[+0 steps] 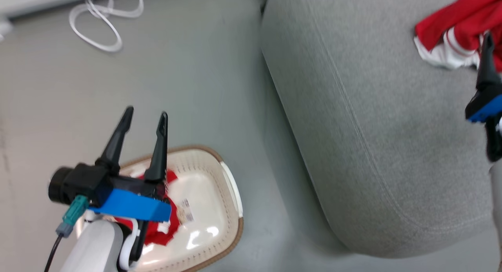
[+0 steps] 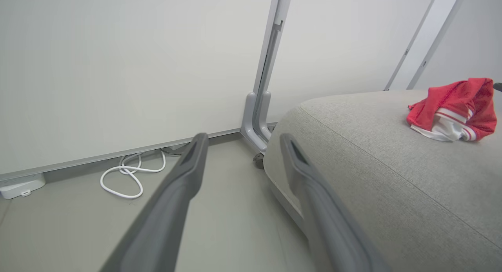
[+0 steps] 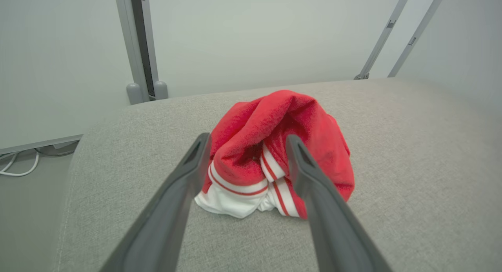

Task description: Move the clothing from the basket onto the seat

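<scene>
In the head view, your left gripper (image 1: 146, 112) hangs over the basket (image 1: 232, 182) with its two fingers spread and nothing between them. The basket is glossy cream plastic with a brown rim and rounded corners. It stands on the smooth grey floor (image 1: 188, 76), near the seat (image 1: 372, 146) but apart from it. One red garment (image 1: 160, 233) lies crumpled inside, against the basket's left wall and partly hidden by your arm. The striped garment (image 1: 451, 33) sits on top of the seat, well in from the rounded edge that faces the basket. Your right gripper (image 1: 487, 48) is just beside it.

In the left wrist view, the left fingers stand wide apart and point past the seat's corner toward a loose white cable (image 2: 125, 178) by the wall.

In the right wrist view, the right fingers are apart, one on each side of the striped garment, and not clamped on it. I cannot tell whether they brush the cloth. It is soft, fleecy red fabric with white ribbed trim, bunched into a mound on the coarse woven upholstery.

I judge this to be the let-go step. Keep the right jaws wide and draw straight back along the fingers, since limp cloth can catch on a fingertip and drag toward the seat's edge. Then bring the left gripper down on the highest fold in the basket, clear of the perforated wall.
</scene>
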